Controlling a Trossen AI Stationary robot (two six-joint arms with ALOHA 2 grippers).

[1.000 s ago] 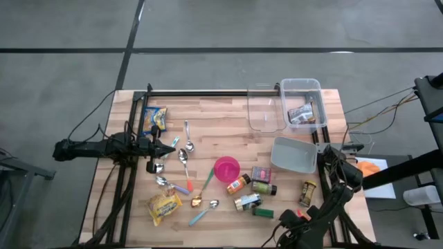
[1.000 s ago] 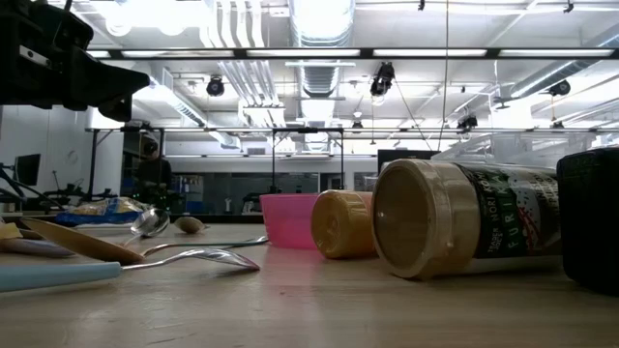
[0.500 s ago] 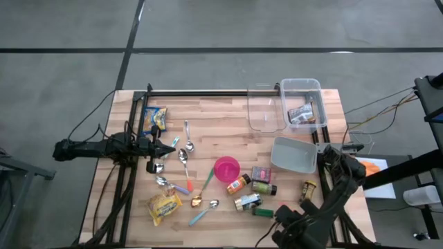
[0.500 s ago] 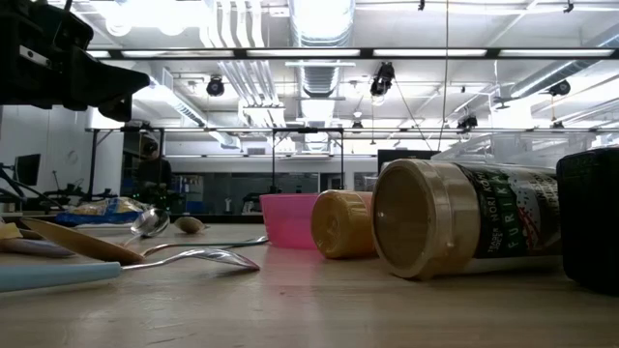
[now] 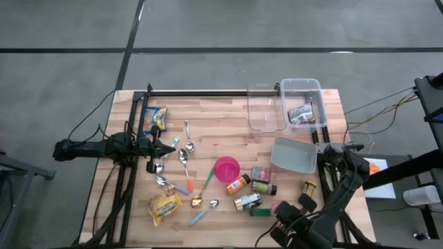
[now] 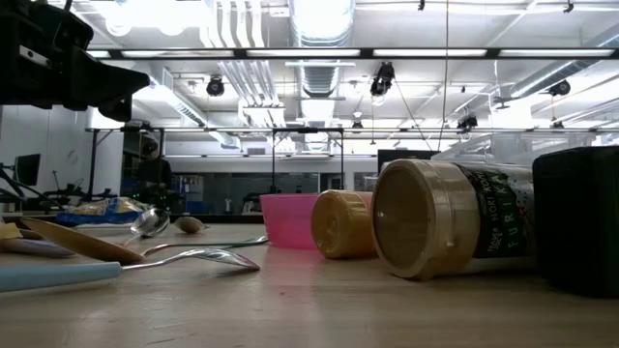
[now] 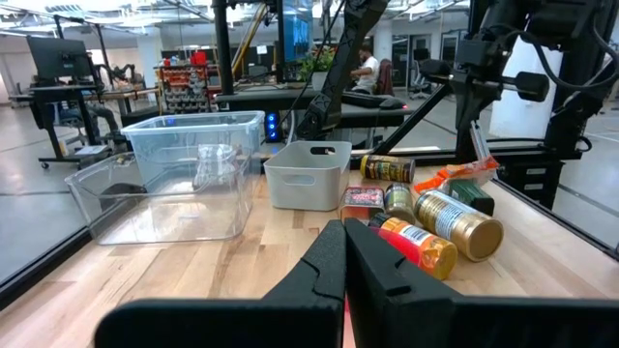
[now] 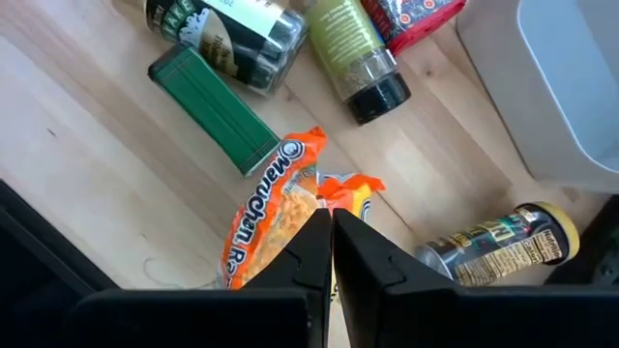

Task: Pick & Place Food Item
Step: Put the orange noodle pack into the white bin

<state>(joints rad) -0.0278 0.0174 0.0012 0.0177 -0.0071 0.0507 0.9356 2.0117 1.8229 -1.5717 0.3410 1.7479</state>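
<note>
At the near right corner of the bench (image 5: 208, 111), the right hand (image 8: 327, 253) is clamped on an orange noodle packet (image 8: 266, 217), its fingers (image 8: 360, 256) pinched shut on the packet's crimped top. In the high view the right hand (image 5: 287, 209) now sits a little farther toward the bench's middle than half a second ago, and a bit of the orange packet (image 5: 275, 205) shows just beside the green box (image 5: 262, 212) — a second ago that spot showed only the arm's dark wrist. In the low view a dark block at the right has grown wider and now hides more of the big lying jar (image 6: 450, 229) than before.

Beneath the right hand lie the green box (image 8: 211, 108), a gold-lidded jar (image 8: 221, 29), a green spice bottle (image 8: 359, 53) and a red packet (image 8: 418, 16); a gold-capped bottle (image 8: 493, 244) lies toward the right edge, near the grey bin (image 8: 571, 77). The packet looks lifted clear of the wood, though I cannot tell for certain.

Over the left edge the left hand (image 5: 166, 147) hangs where it was — its fingers (image 7: 324, 266) pressed together, gripping nothing. The pink cup (image 5: 226, 168), the spoons (image 5: 183, 155) and the yellow snack bag (image 5: 165, 205) have not shifted.
</note>
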